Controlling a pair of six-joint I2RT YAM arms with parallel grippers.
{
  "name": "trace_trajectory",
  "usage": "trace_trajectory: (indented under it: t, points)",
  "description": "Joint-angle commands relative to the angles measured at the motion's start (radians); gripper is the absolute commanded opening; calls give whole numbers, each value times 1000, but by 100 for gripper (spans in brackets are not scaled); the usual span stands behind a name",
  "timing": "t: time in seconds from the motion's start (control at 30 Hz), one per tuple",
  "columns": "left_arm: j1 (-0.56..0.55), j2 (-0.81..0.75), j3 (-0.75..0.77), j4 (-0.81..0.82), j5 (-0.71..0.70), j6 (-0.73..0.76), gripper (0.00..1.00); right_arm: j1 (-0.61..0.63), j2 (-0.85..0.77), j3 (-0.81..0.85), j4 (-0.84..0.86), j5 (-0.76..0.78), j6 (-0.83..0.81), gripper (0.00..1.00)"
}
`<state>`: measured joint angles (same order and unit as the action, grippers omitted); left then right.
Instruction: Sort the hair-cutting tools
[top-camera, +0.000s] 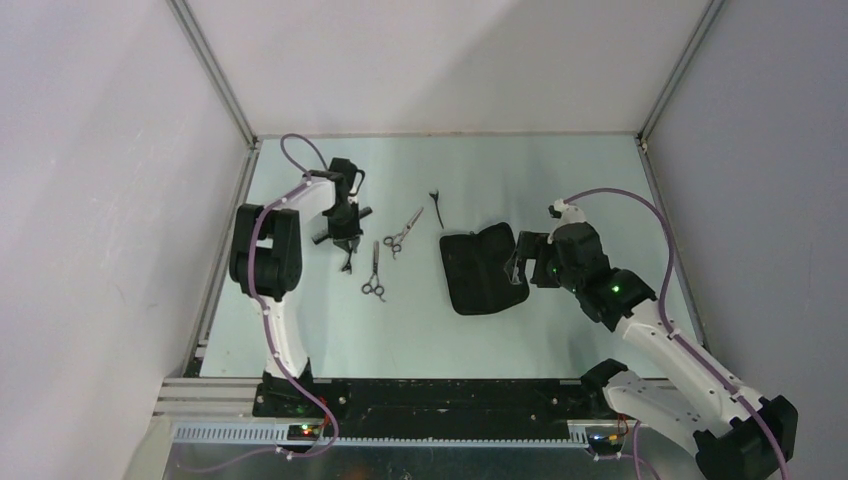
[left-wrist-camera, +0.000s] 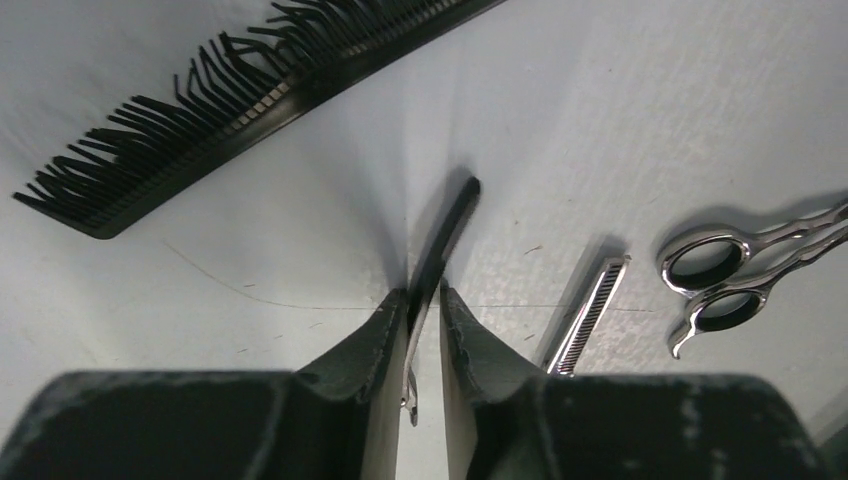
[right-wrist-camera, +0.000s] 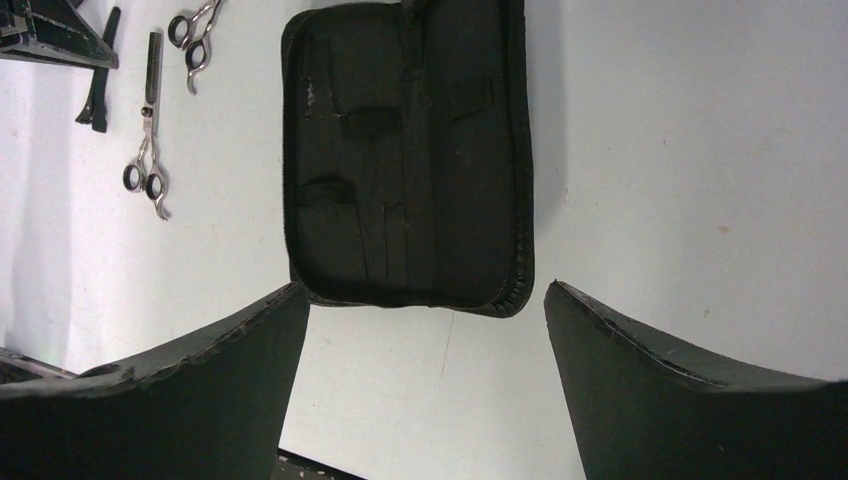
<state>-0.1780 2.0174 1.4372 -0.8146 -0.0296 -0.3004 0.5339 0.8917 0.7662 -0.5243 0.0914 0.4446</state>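
Note:
In the left wrist view my left gripper is closing on a thin black hair clip that lies on the white table, its far end sticking out past the fingertips. The dark comb lies just beyond it. To the right are a toothed scissor blade and the ring handles of the other scissors. From above, both scissors lie right of the left gripper, and a second clip lies further back. My right gripper stands open just short of the pouch, with nothing between its fingers.
The black rectangular pouch lies open in the middle of the table, its inner loops and pockets showing. Grey walls with metal rails close off the table on the left, back and right.

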Motion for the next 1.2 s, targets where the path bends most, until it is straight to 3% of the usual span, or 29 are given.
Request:
trace_trajectory:
  t: [0.0, 0.27, 0.47, 0.73, 0.9, 1.17]
  points:
    - [-20, 4, -14, 13, 64, -47, 21, 4, -29, -2, -5, 28, -13, 93]
    - [-23, -112, -112, 101, 81, -135, 1, 22, -25, -4, 30, 0, -66, 93]
    - [-39, -282, -199, 188, 98, -258, 0, 92, 12, -4, 119, -15, -113, 92]
    - [-151, -532, -292, 373, 130, -430, 0, 181, 66, -4, 283, -94, -118, 92]
    - [-210, -678, -429, 687, 237, -556, 0, 182, 81, -4, 400, -215, -74, 91]
    - [-245, -812, -582, 1191, 353, -772, 0, 112, 117, -4, 653, -534, 51, 84]
